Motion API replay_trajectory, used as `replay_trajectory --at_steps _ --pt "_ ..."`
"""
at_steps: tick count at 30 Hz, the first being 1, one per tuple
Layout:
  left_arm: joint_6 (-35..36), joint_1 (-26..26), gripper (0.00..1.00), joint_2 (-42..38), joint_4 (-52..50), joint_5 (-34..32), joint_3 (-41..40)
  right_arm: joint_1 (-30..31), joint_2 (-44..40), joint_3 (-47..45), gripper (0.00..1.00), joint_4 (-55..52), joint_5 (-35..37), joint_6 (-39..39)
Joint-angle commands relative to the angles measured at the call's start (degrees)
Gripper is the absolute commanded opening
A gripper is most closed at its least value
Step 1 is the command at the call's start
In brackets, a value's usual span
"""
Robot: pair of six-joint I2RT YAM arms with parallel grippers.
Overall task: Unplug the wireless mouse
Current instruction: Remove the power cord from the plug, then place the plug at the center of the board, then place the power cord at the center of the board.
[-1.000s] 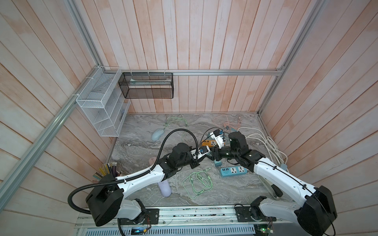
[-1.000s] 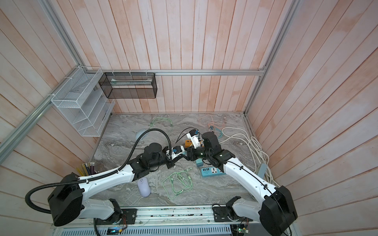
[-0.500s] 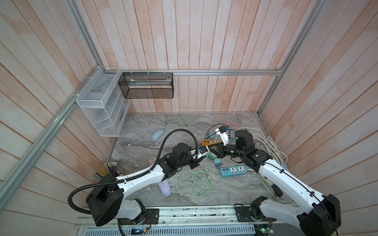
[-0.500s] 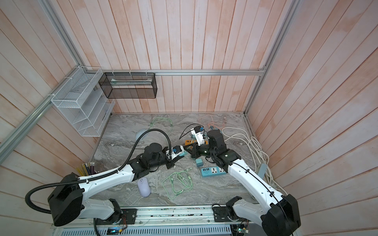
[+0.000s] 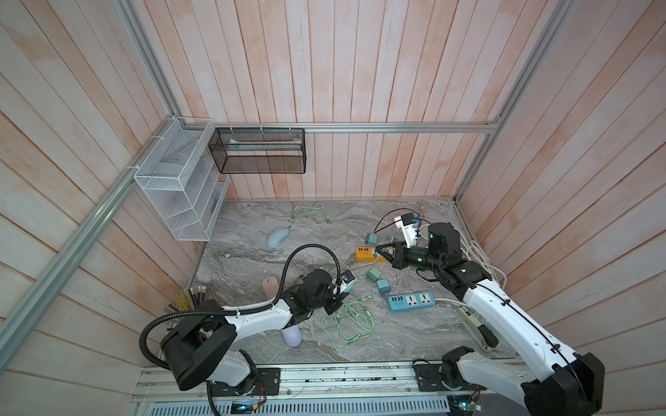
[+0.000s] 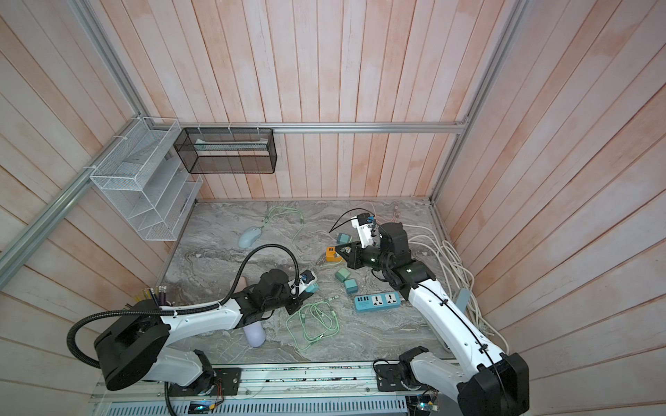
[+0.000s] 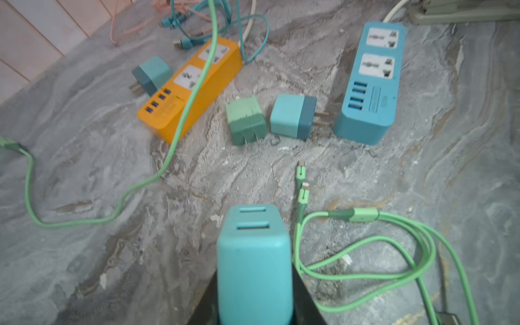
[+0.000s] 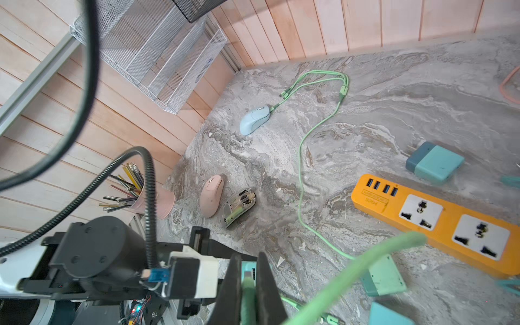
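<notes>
The light blue wireless mouse [image 5: 277, 237] [image 8: 254, 120] lies at the back left of the marble table, with a green cable [image 8: 302, 168] [image 7: 183, 118] still plugged into its front. That cable runs over the orange power strip [image 7: 191, 87] to my right gripper [image 5: 378, 248] [image 8: 249, 259], which is shut on the cable's plug end. My left gripper [image 5: 344, 288] [image 7: 254, 281] is shut on a teal charger block [image 7: 253, 267] held just above the table. Both of the charger's ports show empty.
A pink mouse [image 8: 211, 195] and a clear mouse [image 8: 239, 206] lie by the pencil cup [image 5: 187, 299]; a purple mouse [image 5: 292, 336] sits under the left arm. A blue power strip [image 5: 411, 302], loose chargers [image 5: 374, 274], coiled green cables [image 5: 351, 324] and white cords [image 5: 483, 259] clutter the right half.
My right gripper has shut on the green cable's plug and drawn back to the right, away from the charger. The left gripper has moved down, still holding the charger.
</notes>
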Motion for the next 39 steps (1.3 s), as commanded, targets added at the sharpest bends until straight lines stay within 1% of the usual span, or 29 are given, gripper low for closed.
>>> replay_trajectory --at_steps 1,7,8,9,10,11,12,14,17,19,21,24,28,32,34,37,38,39 --pt "-3.59 0.11 0.01 1.34 1.2 -2.0 0.95 -0.15 1.51 1.49 0.0 0.38 -1.9 -0.19" --pt "-4.12 0.46 0.1 7.25 -4.72 -4.17 5.94 0.11 2.12 -0.16 0.0 1.58 -2.38 0.35" --pt "-4.35 0.46 0.14 7.86 -5.05 -4.28 6.29 0.2 2.1 -0.46 0.0 1.58 -2.3 0.39" --pt "-4.61 0.5 0.22 8.04 -4.71 -4.33 6.33 0.33 2.04 -0.67 0.0 1.48 -2.14 0.28" --pt "-4.94 0.5 0.33 7.97 -4.26 -4.36 6.25 0.42 2.1 -0.77 0.0 1.31 -1.9 0.05" --pt "-5.47 0.54 0.46 7.57 -3.77 -4.38 6.14 0.58 2.1 -0.86 0.0 1.09 -1.53 -0.17" --pt "-6.1 0.55 0.54 6.92 -3.46 -4.31 6.13 0.79 2.23 -0.96 0.0 0.89 -0.97 -0.46" --pt "-7.54 0.68 0.61 5.13 -3.0 -3.31 6.09 1.38 3.06 -0.96 0.0 0.2 0.69 -1.02" --pt "-10.69 1.93 0.62 0.52 -2.98 0.05 6.02 4.86 6.55 -0.37 0.0 -1.09 6.6 -2.47" --pt "-13.79 3.6 0.62 -3.63 -3.03 2.52 5.63 7.74 10.31 1.25 0.0 -2.46 10.11 -4.19" --pt "-18.48 6.49 0.62 -8.77 -3.99 4.44 5.29 10.38 14.32 3.41 0.0 -3.08 13.51 -5.34" --pt "-25.01 11.45 0.62 -16.58 -7.89 4.34 5.38 12.21 20.06 6.98 0.0 -1.87 15.48 -5.46" --pt "-29.38 16.8 0.62 -26.64 -14.47 1.92 5.71 13.48 29.83 16.31 0.0 -3.03 16.18 -6.62" --pt "-30.41 20.17 0.65 -35.4 -18.18 2.36 4.71 14.44 41.64 29.0 0.0 -4.31 18.23 -6.7" --pt "-30.28 21.2 0.66 -38.47 -19.55 3.11 4.53 14.44 48.07 35.87 0.0 -4.52 20.13 -6.33" --pt "-29.43 22.31 0.66 -41.74 -21.98 3.79 4.85 14.34 60.31 51.15 0.0 -8.55 23.35 -7.46" --pt "-29.05 22.51 0.66 -42.52 -22.69 3.88 4.93 14.35 65.27 58.39 0.0 -11.02 24.24 -7.79" --pt "-28.5 22.67 0.66 -43.14 -23.33 3.76 4.98 14.27 70.51 65.82 0.08 -13.91 24.64 -8.03"
